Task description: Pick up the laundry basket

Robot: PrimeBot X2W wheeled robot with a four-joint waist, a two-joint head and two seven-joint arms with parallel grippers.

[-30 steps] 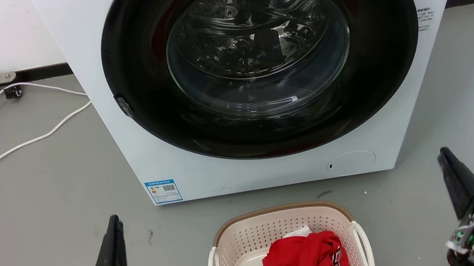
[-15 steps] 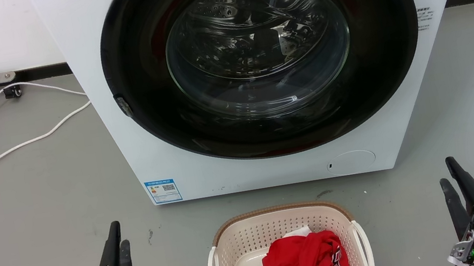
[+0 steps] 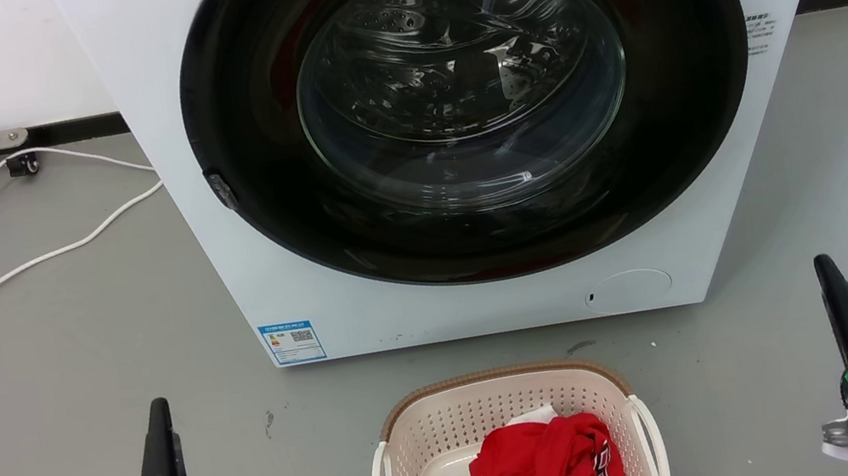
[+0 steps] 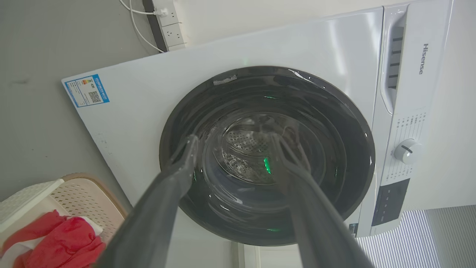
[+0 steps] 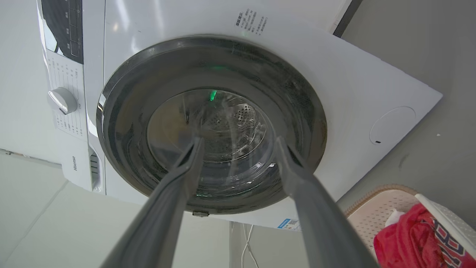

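The laundry basket (image 3: 491, 378) stands on the grey floor at the bottom centre of the head view, cream and perforated, with a brown rim and white side handles. A red garment (image 3: 547, 467) lies inside it. My left gripper (image 3: 158, 412) hovers to the basket's left, well apart from it, seen edge-on. My right gripper (image 3: 826, 270) hovers to its right, also apart. In the left wrist view my left gripper (image 4: 235, 143) is open and empty, with the basket (image 4: 85, 197) at the lower left. In the right wrist view my right gripper (image 5: 238, 143) is open and empty, with the basket (image 5: 379, 208) at the lower right.
A white washing machine (image 3: 259, 283) with a shut, dark round door (image 3: 464, 93) stands just behind the basket. White cables (image 3: 8, 273) trail over the floor at the left. Bare grey floor lies on both sides of the basket.
Both grippers have swung outward, away from the basket: the left to the left, the right to the right and slightly up. Each has rolled, so its fingers now line up edge-on.
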